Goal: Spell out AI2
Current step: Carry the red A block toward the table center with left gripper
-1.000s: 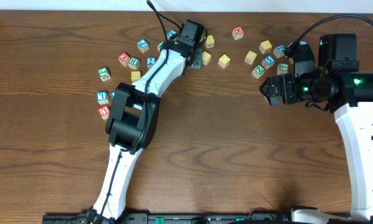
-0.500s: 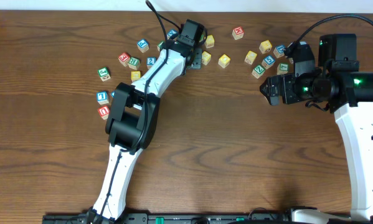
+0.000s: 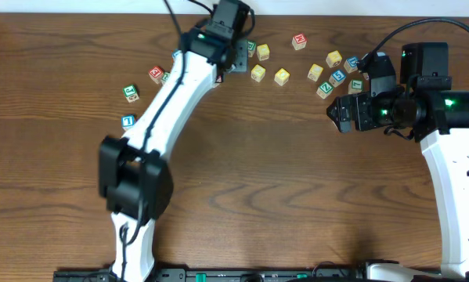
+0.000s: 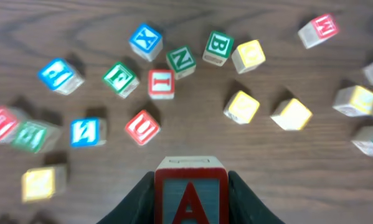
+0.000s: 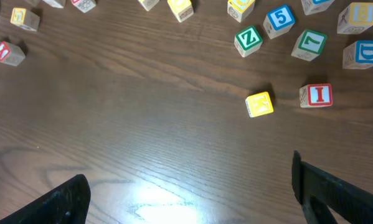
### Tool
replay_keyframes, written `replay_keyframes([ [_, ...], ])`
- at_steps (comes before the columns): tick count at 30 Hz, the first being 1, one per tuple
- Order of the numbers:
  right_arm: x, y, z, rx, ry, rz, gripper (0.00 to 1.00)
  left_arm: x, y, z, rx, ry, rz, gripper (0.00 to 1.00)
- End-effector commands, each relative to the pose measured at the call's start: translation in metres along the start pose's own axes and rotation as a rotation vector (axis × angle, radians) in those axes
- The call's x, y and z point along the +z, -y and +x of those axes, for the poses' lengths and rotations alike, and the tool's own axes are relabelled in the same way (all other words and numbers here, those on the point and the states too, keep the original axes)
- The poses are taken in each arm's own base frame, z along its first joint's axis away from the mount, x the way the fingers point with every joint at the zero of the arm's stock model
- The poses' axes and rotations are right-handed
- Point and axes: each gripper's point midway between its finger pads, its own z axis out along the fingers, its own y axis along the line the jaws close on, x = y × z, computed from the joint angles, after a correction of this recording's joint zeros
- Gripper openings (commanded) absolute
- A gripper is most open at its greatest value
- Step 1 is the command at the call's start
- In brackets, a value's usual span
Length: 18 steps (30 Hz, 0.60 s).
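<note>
My left gripper (image 4: 190,200) is shut on a block (image 4: 190,193) with a red A on a blue face and holds it above the table. In the overhead view this gripper (image 3: 237,56) is over the back cluster of blocks. Below it lie a red I block (image 4: 162,83) and a blue block (image 4: 86,132) whose mark looks like a 2. My right gripper (image 5: 192,199) is open and empty over bare wood; it also shows in the overhead view (image 3: 340,113). Another red I block (image 5: 316,96) lies ahead of it to the right.
Several letter and number blocks lie along the back of the wooden table (image 3: 281,180), among them green B (image 4: 218,47), blue X (image 4: 144,41), green Z (image 5: 248,39), blue 5 (image 5: 279,18) and a yellow block (image 5: 259,104). A blue block (image 3: 128,121) sits alone at the left.
My left arm has risen and swung toward the back left with the A block. Its elbow has moved left. The right arm has not moved.
</note>
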Motion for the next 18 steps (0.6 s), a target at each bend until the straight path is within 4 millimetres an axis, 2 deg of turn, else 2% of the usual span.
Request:
replay_keyframes([
  [1, -0.005, -0.001, -0.006, -0.01, 0.021, -0.004, 0.99, -0.019, -0.006, 0.008, -0.063, -0.031, -0.01, 0.28],
  [9, -0.005, -0.001, -0.006, -0.01, 0.021, -0.004, 0.99, -0.032, -0.021, 0.056, -0.129, -0.22, -0.093, 0.28],
  [18, -0.005, -0.001, -0.006, -0.01, 0.021, -0.004, 0.99, -0.038, -0.026, 0.091, -0.115, -0.355, -0.15, 0.28],
])
